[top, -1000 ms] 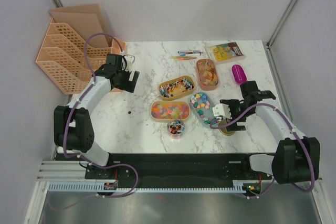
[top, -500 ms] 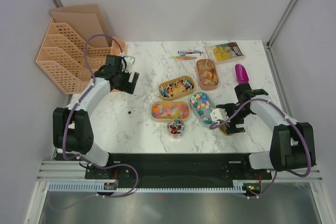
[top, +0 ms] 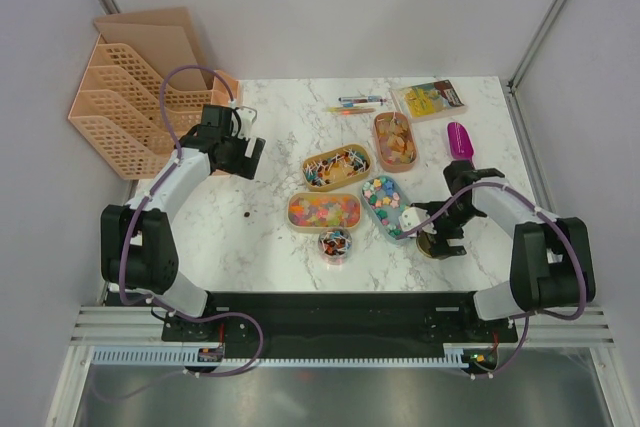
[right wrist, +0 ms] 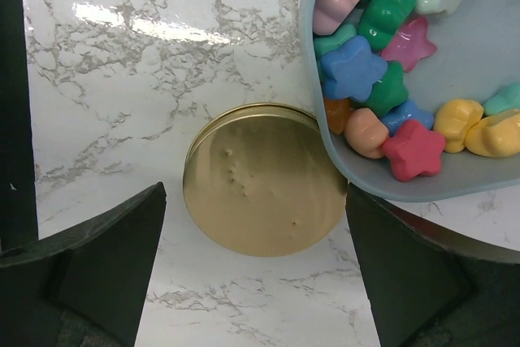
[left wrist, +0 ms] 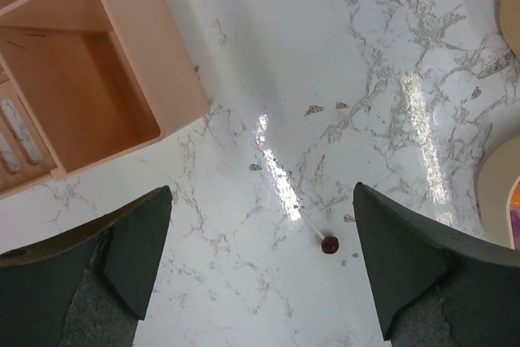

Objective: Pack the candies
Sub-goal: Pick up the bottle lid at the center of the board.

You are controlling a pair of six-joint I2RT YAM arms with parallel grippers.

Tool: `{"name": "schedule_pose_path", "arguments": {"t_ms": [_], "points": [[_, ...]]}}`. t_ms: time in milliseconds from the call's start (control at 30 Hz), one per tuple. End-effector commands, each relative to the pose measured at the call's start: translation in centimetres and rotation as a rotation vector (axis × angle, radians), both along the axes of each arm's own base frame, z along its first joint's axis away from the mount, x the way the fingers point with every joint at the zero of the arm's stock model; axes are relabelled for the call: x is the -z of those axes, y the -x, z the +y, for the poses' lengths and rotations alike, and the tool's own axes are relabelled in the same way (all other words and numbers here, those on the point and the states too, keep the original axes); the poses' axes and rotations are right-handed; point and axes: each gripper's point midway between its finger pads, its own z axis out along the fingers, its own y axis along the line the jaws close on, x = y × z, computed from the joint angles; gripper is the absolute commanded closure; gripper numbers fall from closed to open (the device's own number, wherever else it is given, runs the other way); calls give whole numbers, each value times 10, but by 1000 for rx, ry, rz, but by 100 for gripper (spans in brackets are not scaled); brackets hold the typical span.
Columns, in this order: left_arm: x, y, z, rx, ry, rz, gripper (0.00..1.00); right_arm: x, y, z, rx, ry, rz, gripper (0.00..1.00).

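Candies fill four trays mid-table: small lollipops on white sticks, orange ones [top: 395,140], bright orange-pink-yellow ones [top: 324,211] and pastel chunks [top: 383,202] in a blue-grey tray [right wrist: 337,148]. A small jar [top: 335,243] holds mixed candies. A round gold lid [right wrist: 264,179] lies flat beside the blue-grey tray. My right gripper [right wrist: 254,191] is open just above the lid, one finger on each side [top: 440,237]. A lone brown candy [left wrist: 329,244] lies on the marble [top: 247,214]. My left gripper [left wrist: 262,193] is open and empty above the marble, the candy near its right finger [top: 243,155].
Peach file racks [top: 130,97] stand at the far left, one corner close to my left gripper [left wrist: 89,79]. Coloured pens [top: 358,103], a flat yellow packet [top: 430,99] and a purple object [top: 457,139] lie at the back right.
My right arm has lowered its open gripper over the gold lid. The left arm has not moved.
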Motion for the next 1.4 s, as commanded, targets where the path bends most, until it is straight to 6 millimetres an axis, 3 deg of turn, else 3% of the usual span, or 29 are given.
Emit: {"name": "schedule_pose_path", "arguments": {"t_ms": [0,433,633,867,1000,1200,1367], "points": [[-11,-8,-1,33,-16,-39,0,3,1,4,5,-15,25,2],[-9,-10,3,20,-36,-36,0,10,0,0,6,3,-6,2],[-8,-13,2,21,-33,-34,0,14,9,-1,7,3,-14,2],[-9,-15,1,20,-29,-36,0,13,2,-1,71,11,1,2],[-10,-16,0,19,-25,-37,0,8,-1,-5,99,31,-10,10],[-8,-19,-2,15,-12,-38,0,-16,1,-5,135,26,-47,15],[-4,-20,-2,10,-9,-36,0,-82,-12,6,119,-48,-181,11]]}}
